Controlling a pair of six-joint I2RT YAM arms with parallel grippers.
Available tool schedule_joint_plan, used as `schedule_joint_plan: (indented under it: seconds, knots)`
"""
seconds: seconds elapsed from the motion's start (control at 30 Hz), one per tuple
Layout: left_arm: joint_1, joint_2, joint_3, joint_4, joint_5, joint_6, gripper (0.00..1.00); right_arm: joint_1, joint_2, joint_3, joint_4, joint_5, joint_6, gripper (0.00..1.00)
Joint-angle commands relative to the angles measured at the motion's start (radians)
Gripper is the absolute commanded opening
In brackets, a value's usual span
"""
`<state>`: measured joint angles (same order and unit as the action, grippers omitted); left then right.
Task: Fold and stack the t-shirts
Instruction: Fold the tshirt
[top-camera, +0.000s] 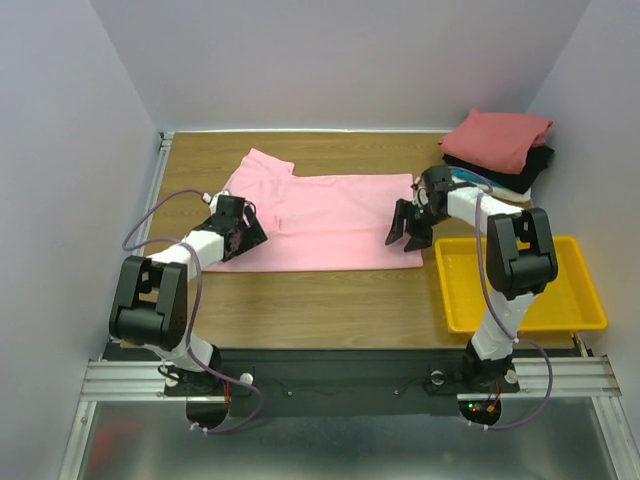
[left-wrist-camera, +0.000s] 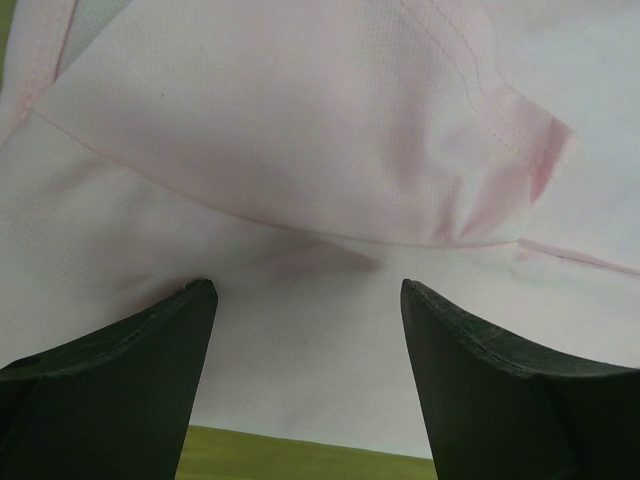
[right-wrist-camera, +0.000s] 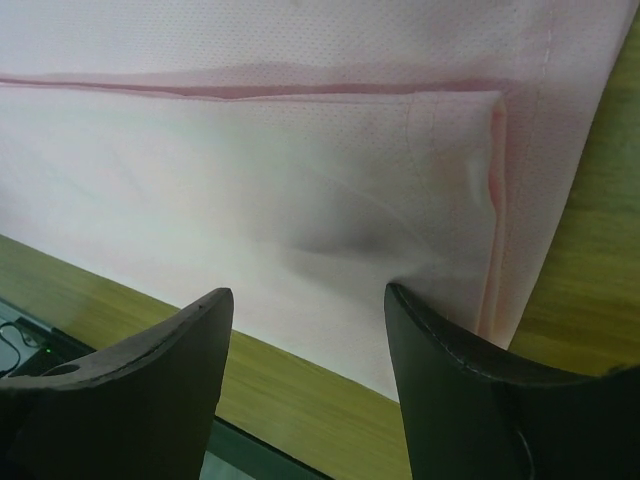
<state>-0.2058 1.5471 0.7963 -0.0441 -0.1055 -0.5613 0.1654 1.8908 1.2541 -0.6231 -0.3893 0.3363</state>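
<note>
A light pink t-shirt (top-camera: 330, 222) lies spread flat across the middle of the wooden table, one sleeve pointing toward the back. My left gripper (top-camera: 248, 236) is open at its left near edge; in the left wrist view (left-wrist-camera: 308, 300) pink cloth (left-wrist-camera: 300, 150) with a folded sleeve seam lies between and beyond the fingers. My right gripper (top-camera: 405, 234) is open at the shirt's right near corner; in the right wrist view (right-wrist-camera: 310, 300) one fingertip (right-wrist-camera: 420, 310) rests on the cloth (right-wrist-camera: 250, 180) by the hem. A folded dusty red shirt (top-camera: 497, 138) tops a black one (top-camera: 532, 168) at the back right.
A yellow plastic tray (top-camera: 520, 290) sits on the table at the right, near the right arm. White walls close in the left, back and right sides. The table's near edge runs well below the shirt's hem.
</note>
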Motion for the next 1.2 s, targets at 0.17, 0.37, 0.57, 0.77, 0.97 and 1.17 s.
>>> schedule_joint_plan:
  seconds: [0.17,0.37,0.57,0.77,0.97,1.17]
  knots:
    - [-0.023,-0.088,0.159,-0.157,-0.042,0.001,0.86,0.005,-0.045,0.146,-0.115,-0.006,-0.026,0.69]
    - [-0.023,0.053,0.319,-0.152,-0.037,0.015,0.86,0.003,0.053,0.275,-0.113,0.004,-0.022,0.70]
    - [-0.024,0.162,0.325,-0.071,-0.002,-0.008,0.86,0.005,0.155,0.311,-0.109,0.053,-0.065,0.70]
    - [-0.029,0.165,0.238,-0.030,0.013,-0.031,0.86,0.009,0.177,0.243,-0.093,0.050,-0.071,0.70]
    - [-0.029,0.088,0.106,-0.034,-0.017,-0.026,0.86,0.020,0.133,0.118,-0.093,0.067,-0.079,0.70]
    - [-0.030,-0.043,-0.052,-0.052,-0.057,-0.060,0.86,0.032,0.053,-0.013,-0.098,0.067,-0.079,0.69]
